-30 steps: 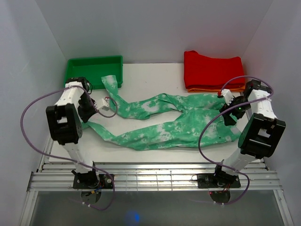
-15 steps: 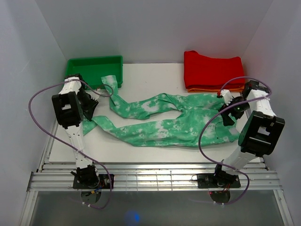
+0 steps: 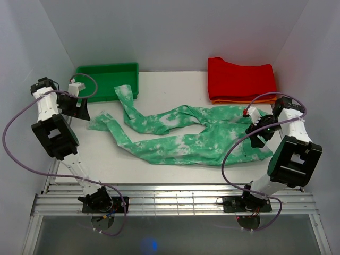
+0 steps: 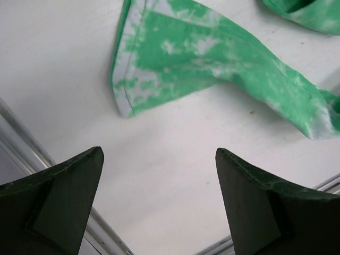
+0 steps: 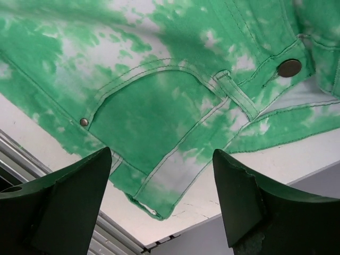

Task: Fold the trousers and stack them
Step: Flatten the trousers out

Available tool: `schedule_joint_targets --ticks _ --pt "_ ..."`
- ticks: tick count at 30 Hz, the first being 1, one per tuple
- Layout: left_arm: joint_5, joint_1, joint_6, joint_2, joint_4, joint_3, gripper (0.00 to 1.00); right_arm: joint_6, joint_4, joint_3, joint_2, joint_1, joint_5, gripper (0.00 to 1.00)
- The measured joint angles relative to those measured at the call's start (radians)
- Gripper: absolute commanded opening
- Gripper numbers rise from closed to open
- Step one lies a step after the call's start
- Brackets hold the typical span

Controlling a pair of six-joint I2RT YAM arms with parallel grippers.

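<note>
A white table (image 3: 170, 90) is sitting inside a white-walled booth, with metal slats (image 3: 175, 202) running along its near edge. A green bin (image 3: 106, 79) is resting at the far left corner. At the far right, a red garment (image 3: 241, 77) is lying folded on top of an orange one (image 3: 239, 100), of which only a thin edge is showing.

The trousers (image 3: 180, 146) are lying unfolded across the middle of the table. The waist is lying at the right, and both legs are stretching away to the left. The far leg is ending just beside the bin's near right corner. The near leg is ending in a cuff (image 4: 127, 101) close to the table's left edge.

The left arm is rising from its base, leaning out toward the left wall and bending back in, a purple cable (image 3: 21, 154) looping loosely around it. The left gripper (image 3: 79, 109) is hanging near the cuff but apart from it. In the wrist view its fingers (image 4: 58, 196) are standing wide apart with only bare table between them, and the cuff is lying ahead of them.

The right arm is reaching up the right side and folding inward. The right gripper (image 3: 258, 133) is hanging over the waist of the trousers. Its fingers (image 5: 58, 202) are spread wide and gripping nothing. Between them the wrist view is showing a front pocket (image 5: 143, 122), a belt loop (image 5: 234, 90) and a metal button (image 5: 289, 68). Whether the fingertips are touching the cloth cannot be told.
</note>
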Motion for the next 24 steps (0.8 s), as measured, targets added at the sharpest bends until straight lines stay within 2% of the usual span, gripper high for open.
schedule_joint_targets --ticks 4,6,7,9,11,12,14,18,22,24 --pt "0.051 0.063 -0.008 -0.191 0.025 -0.173 0.98 -0.037 -0.036 0.002 -0.055 0.006 -0.017 0.87" --pt "0.133 0.109 -0.093 -0.267 0.149 -0.335 0.98 -0.043 -0.033 -0.014 -0.064 0.017 -0.017 0.87" --pt "0.187 0.152 -0.182 -0.33 0.269 -0.478 0.98 -0.045 -0.019 -0.045 -0.089 0.026 -0.009 0.87" --pt "0.222 0.22 -0.352 -0.447 0.474 -0.67 0.98 -0.052 0.005 -0.114 -0.152 0.058 0.009 0.86" --pt "0.249 0.201 -0.463 -0.459 0.596 -0.655 0.87 -0.069 0.029 -0.191 -0.196 0.101 0.04 0.83" --pt "0.27 0.189 -0.474 -0.393 0.648 -0.602 0.81 -0.078 0.068 -0.23 -0.203 0.11 0.064 0.83" --pt "0.254 0.185 -0.528 -0.26 0.742 -0.591 0.77 -0.108 0.139 -0.306 -0.203 0.111 0.115 0.83" --pt "0.153 0.179 -0.68 -0.125 0.826 -0.591 0.73 -0.234 0.326 -0.426 -0.211 0.111 0.142 0.82" --pt "0.097 0.143 -0.71 -0.084 0.877 -0.584 0.71 -0.3 0.377 -0.454 -0.198 0.111 0.147 0.81" --pt "0.117 0.126 -0.723 -0.061 0.901 -0.573 0.71 -0.312 0.378 -0.454 -0.196 0.11 0.146 0.8"
